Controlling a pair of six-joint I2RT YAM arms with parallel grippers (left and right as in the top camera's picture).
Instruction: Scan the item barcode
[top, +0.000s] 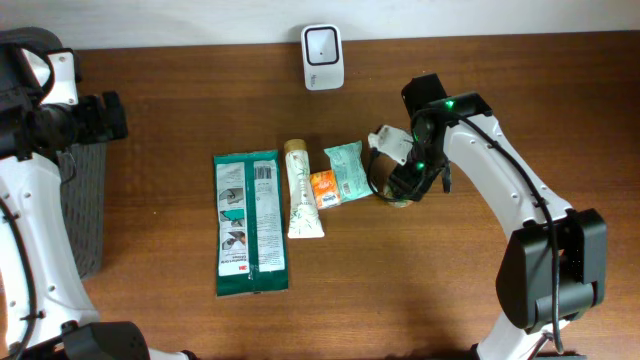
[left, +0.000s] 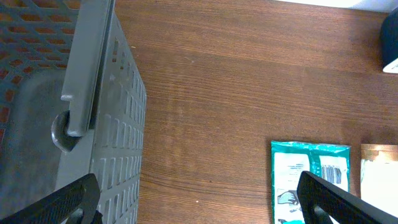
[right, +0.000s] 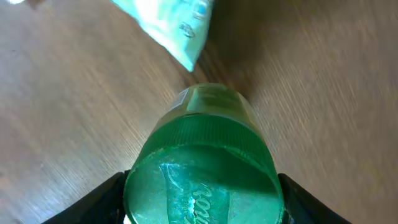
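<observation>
A jar with a green ribbed lid (right: 202, 162) fills the right wrist view. My right gripper (right: 202, 202) is shut on it, with a black finger (right: 102, 202) pressed against each side of the lid. From overhead the right gripper (top: 405, 185) hides nearly all of the jar, just right of a pale green packet (top: 347, 168). The white scanner (top: 322, 57) stands at the back edge of the table. My left gripper (top: 105, 115) hangs open at the far left, holding nothing, its fingers (left: 62, 199) wide apart over the table beside a basket.
A grey mesh basket (top: 85, 200) stands at the left edge. In a row mid-table lie a large dark green packet (top: 250, 222) with its barcode (left: 333, 171) facing up, a white tube (top: 302, 190) and a small orange sachet (top: 324, 189).
</observation>
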